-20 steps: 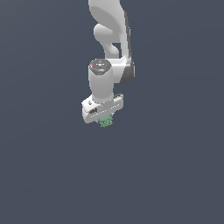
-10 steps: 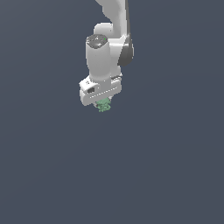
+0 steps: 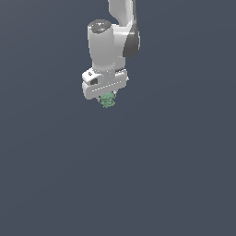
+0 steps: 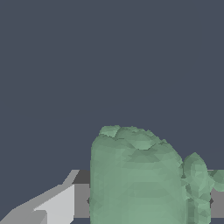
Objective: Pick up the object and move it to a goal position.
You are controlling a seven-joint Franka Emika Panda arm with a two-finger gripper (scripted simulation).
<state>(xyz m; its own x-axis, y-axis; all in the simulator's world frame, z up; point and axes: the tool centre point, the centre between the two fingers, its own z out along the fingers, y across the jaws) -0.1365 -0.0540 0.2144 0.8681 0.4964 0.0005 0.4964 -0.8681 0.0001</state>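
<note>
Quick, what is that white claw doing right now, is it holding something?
Gripper: closed on the pale-green lumpy object, held up in the air.

1 arm (image 3: 113,41), 1 gripper (image 3: 107,97), 1 pale-green blob (image 3: 108,101).

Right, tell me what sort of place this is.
Most likely a bare simulated test scene, not a real room. The background is one flat, featureless grey-blue, the white robot arm looks smoothly rendered, and the only item is a faceted pale-green lumpy object held in the gripper.
</note>
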